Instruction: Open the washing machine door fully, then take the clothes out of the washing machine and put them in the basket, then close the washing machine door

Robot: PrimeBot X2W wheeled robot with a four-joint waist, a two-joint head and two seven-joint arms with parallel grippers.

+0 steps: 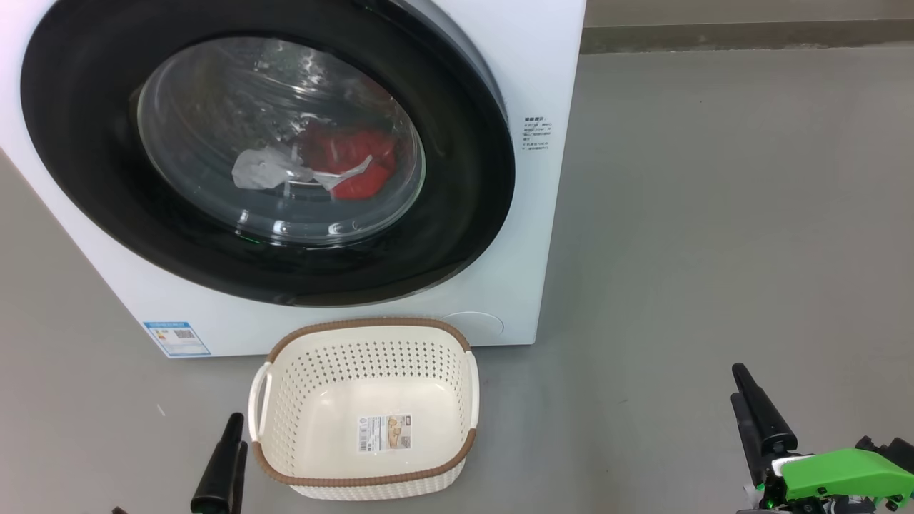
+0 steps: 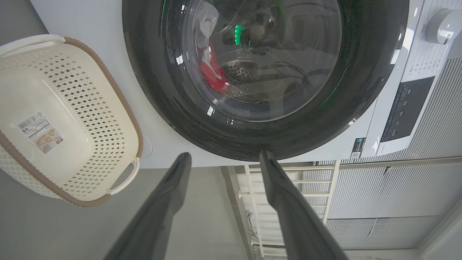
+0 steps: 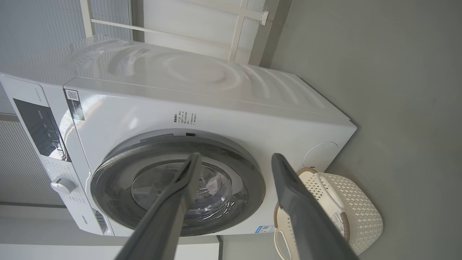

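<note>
The washing machine [image 1: 546, 214] stands ahead of me, white and front-loading. Its door [image 1: 457, 235], black-rimmed with a bulging glass window, lies against the front; I cannot tell if it is latched. Behind the glass lie the clothes [image 1: 353, 160], red fabric beside a white piece, also the clothes [image 2: 213, 74]. The basket [image 1: 364, 325] sits empty on the floor just below the door, a sticker on its base. My left gripper [image 1: 234, 428] is low beside the basket's left handle, open [image 2: 225, 155] and holding nothing. My right gripper [image 1: 741, 378] is far right, open [image 3: 236, 156] and holding nothing.
Grey floor [image 1: 714, 214] stretches to the right of the machine up to a wall base. The control panel [image 2: 406, 108] with a round knob [image 2: 442, 25] sits above the door. A white rail frame [image 2: 288, 187] and slatted wall stand beside the machine.
</note>
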